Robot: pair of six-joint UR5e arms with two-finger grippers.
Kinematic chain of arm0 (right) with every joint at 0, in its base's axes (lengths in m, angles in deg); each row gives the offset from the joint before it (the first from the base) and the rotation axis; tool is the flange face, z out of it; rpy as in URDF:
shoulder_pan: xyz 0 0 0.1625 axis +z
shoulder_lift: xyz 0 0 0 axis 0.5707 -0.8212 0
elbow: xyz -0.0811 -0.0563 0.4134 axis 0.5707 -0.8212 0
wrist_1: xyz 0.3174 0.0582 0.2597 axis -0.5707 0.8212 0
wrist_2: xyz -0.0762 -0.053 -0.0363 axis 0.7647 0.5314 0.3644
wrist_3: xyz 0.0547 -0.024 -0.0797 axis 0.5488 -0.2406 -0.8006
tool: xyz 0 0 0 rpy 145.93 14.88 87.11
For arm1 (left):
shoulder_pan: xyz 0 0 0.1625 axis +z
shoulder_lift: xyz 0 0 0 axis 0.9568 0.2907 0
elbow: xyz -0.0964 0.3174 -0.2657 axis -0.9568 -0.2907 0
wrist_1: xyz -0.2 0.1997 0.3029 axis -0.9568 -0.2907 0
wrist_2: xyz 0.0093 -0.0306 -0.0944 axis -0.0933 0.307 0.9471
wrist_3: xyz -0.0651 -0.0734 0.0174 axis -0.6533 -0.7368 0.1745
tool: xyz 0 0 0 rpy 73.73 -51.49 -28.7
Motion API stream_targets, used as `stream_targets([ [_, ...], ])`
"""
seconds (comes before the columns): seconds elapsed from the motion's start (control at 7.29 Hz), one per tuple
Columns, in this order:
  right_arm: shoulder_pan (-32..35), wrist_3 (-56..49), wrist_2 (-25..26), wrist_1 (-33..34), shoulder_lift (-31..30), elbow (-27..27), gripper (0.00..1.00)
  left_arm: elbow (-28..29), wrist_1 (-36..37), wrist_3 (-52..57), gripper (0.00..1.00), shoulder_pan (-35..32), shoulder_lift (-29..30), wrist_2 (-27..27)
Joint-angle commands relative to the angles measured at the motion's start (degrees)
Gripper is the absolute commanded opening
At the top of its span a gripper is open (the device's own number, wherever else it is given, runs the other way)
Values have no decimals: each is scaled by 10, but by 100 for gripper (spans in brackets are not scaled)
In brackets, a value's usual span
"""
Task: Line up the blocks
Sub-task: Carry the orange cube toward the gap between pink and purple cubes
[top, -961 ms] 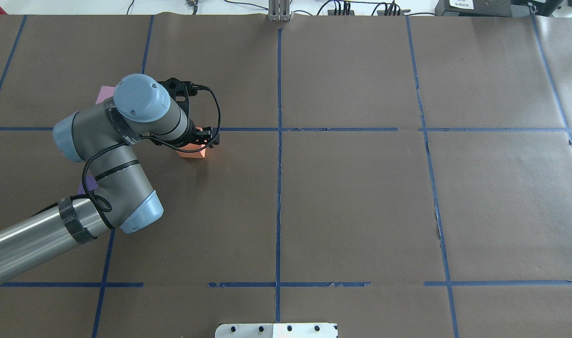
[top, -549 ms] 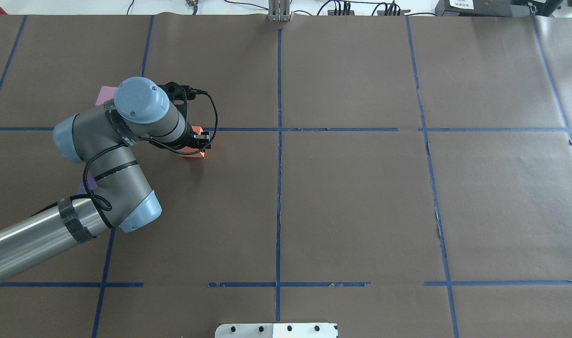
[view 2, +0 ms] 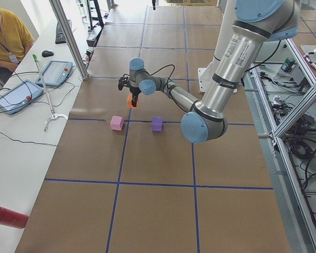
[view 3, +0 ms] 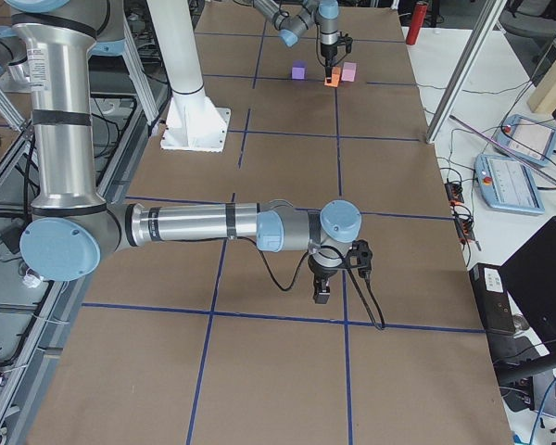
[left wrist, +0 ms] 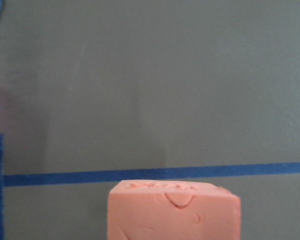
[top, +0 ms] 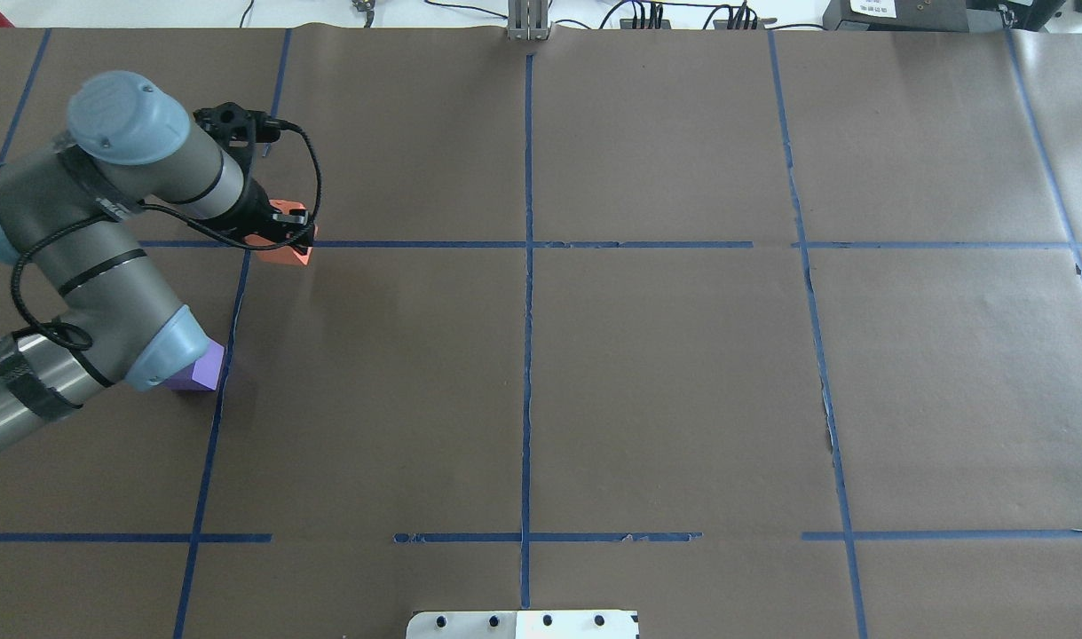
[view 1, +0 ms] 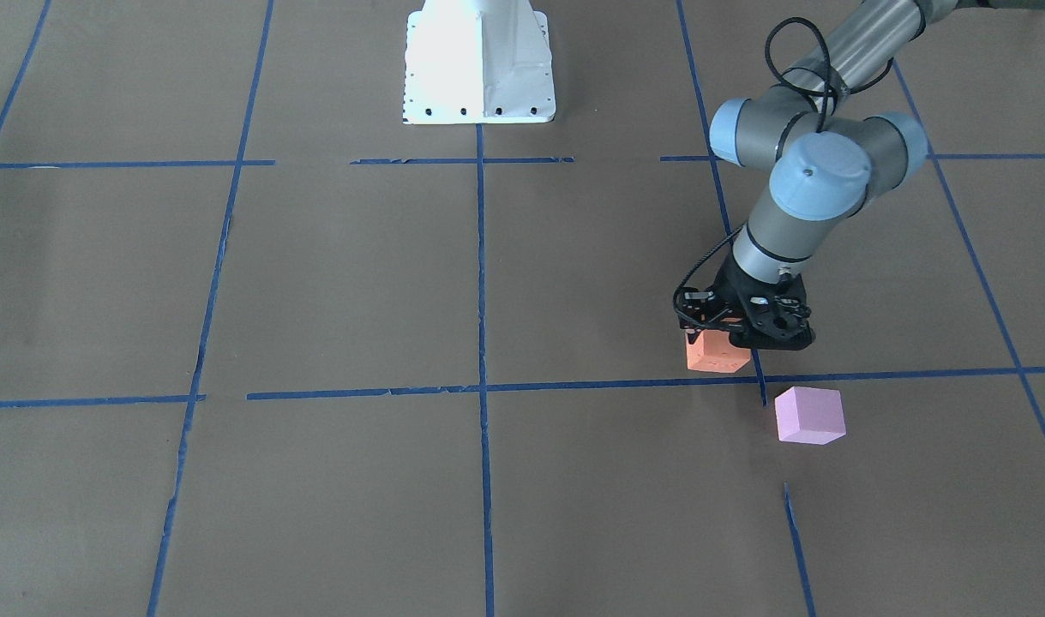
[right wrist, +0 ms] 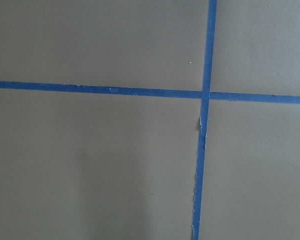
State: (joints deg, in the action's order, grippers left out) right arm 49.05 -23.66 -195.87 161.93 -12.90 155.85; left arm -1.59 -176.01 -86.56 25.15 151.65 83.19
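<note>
Left pincer (view 1: 717, 340) clamped, pointing down; right arm (view 3: 195, 222) outstretched.

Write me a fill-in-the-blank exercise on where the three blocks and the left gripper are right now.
The left gripper holds the orange block; the other ___ blocks lie free on the paper. The pink block shows in the front-facing view, but in the overhead view the left arm ___ it. The purple block is the one ___ the robot's side of the paper.
Missing: two; hides; nearest.

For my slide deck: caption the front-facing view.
Left gripper holds small orange foam cube near a pale pink foam cube.
</note>
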Motion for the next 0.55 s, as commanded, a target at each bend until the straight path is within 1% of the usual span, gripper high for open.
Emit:
stream_targets([
  [0.0,0,0,0,0,0,0,100,-4,-7,44,32,-15,-79,8],
  [0.14,0,0,0,0,0,0,100,-3,-8,45,32,-14,-83,9],
  [0.27,0,0,0,0,0,0,100,-2,-9,45,43,-10,-81,22],
  [0.41,0,0,0,0,0,0,100,-3,-8,44,52,-9,-76,23],
])
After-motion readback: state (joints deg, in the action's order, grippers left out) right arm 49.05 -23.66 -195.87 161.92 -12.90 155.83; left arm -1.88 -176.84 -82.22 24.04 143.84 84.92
